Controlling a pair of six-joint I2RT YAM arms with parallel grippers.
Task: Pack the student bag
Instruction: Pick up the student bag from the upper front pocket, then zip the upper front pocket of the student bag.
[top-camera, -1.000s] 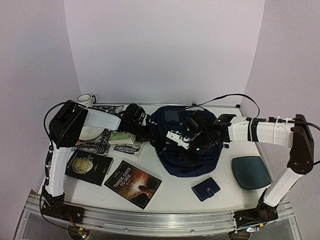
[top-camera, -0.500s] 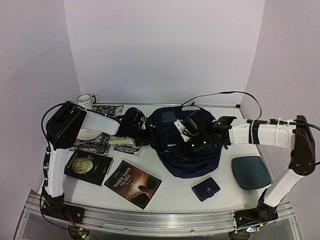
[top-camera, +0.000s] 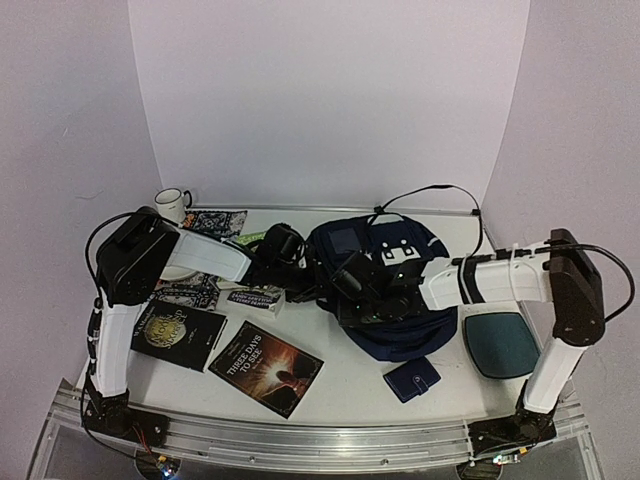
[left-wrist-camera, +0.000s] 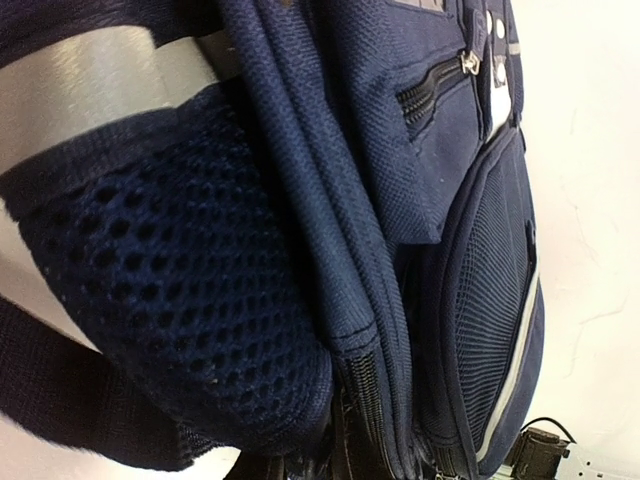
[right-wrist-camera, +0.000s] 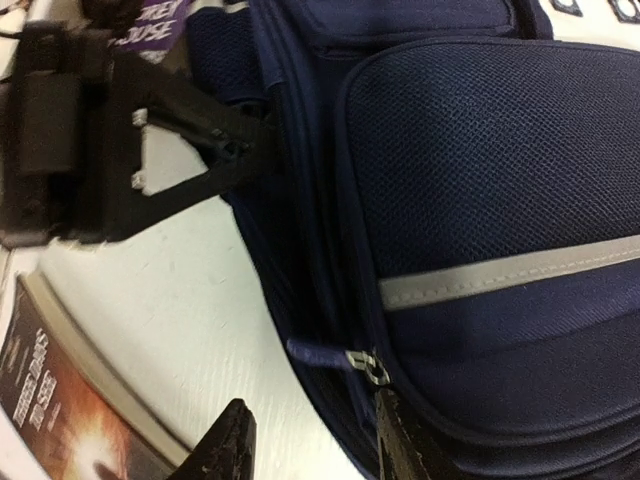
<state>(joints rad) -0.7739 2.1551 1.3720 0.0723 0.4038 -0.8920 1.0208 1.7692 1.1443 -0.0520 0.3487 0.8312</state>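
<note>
On the white table (top-camera: 350, 400), mid-width and toward the back: student bag (top-camera: 400, 338), navy, lying flat with front panel and white patch (top-camera: 395, 250) facing up. Against the bag's left edge: left gripper (right-wrist-camera: 258, 150), black fingers drawn together to a pinch on the fabric of the side seam, seen plainly from the right wrist. From the left wrist camera, bag cloth close up: mesh side pocket (left-wrist-camera: 200, 300), thin grey piping, one closed zip (left-wrist-camera: 435, 90); own dark fingertips just showing at the bottom edge. Over the bag's left half, low above the front pocket: right gripper (right-wrist-camera: 315, 445), fingers parted about halfway, nothing held. Just ahead of the tips, on the pocket seam: metal zip pull (right-wrist-camera: 367, 366) with a short purple tab; touching or not, cannot tell. Across that pocket: grey reflective stripe (right-wrist-camera: 500, 275). Near-left of the bag, apart from it: book titled "Three Days to See" (top-camera: 265, 368). Further left of the bag: dark book with gold lettering (top-camera: 178, 333). Far left of the bag, at the back wall: white mug (top-camera: 172, 201), upright. On the bag's near side, just beside it: small navy wallet (top-camera: 411, 379), closed. Right of the bag, near but apart: dark teal rounded case (top-camera: 502, 343), under the right arm.
</note>
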